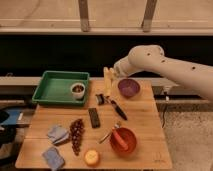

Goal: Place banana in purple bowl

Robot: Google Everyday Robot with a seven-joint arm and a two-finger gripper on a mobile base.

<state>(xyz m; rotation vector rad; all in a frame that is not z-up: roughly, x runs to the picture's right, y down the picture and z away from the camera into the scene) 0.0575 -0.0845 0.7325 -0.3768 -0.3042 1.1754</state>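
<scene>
Banana [107, 82] hangs clamped in the gripper [112, 75] over the table's back edge, just left of the purple bowl [128, 87].

Gripper [114, 72] above table [145, 112] holds banana [107, 83] just left of purple bowl [129, 88]; tray [50, 89] farther left.

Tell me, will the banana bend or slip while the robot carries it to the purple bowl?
Probably not bend: the banana hangs straight from the shut gripper, so it looks stiff. It might swing or slip, since it seems held only near its top. Once in the purple bowl, it will likely stick out, being longer than the bowl.
</scene>
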